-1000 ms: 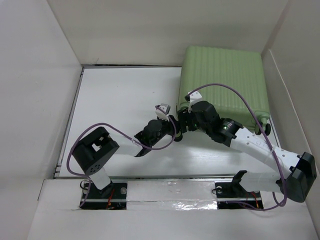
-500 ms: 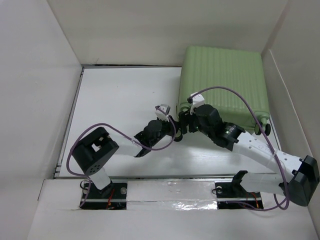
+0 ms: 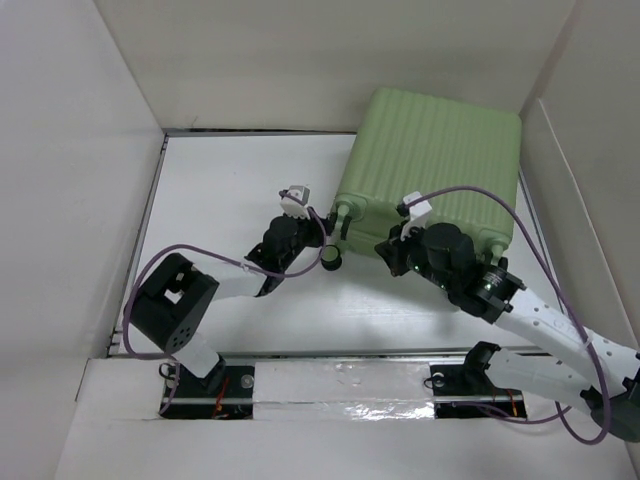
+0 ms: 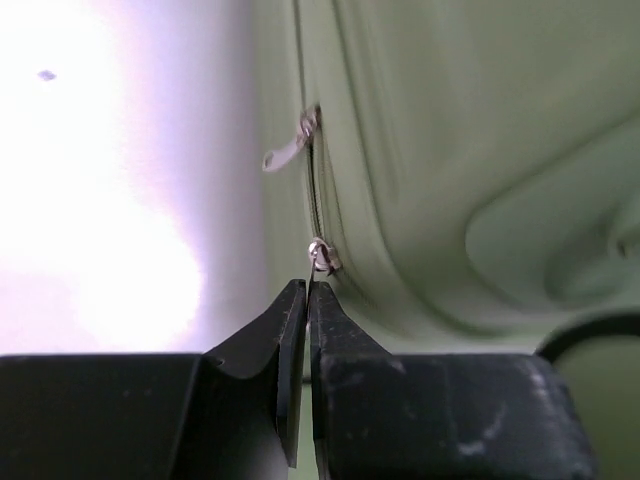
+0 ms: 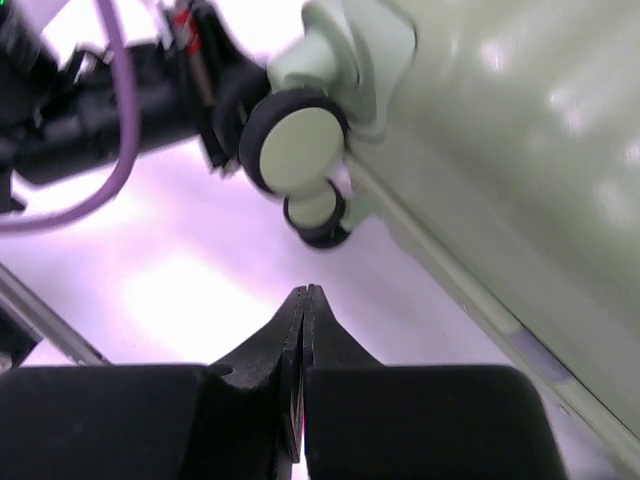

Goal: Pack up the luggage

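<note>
The left gripper (image 4: pixel 307 300) has its jaws pinched on the zip pull (image 4: pixel 318 255) of the green suitcase (image 3: pixel 440 150), lying shut at the table's (image 3: pixel 230 180) far right corner; best drag it straight along the seam. The right gripper (image 5: pixel 303 300), jaws together and empty, sits by a wheel (image 5: pixel 295 140)

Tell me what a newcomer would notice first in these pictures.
The big pale green luggage, closed, lies at the far right of the white table. At its zipper seam the left gripper has its fingers pinched on a small metal zipper pull. The right gripper sits shut and empty near a wheel.
</note>
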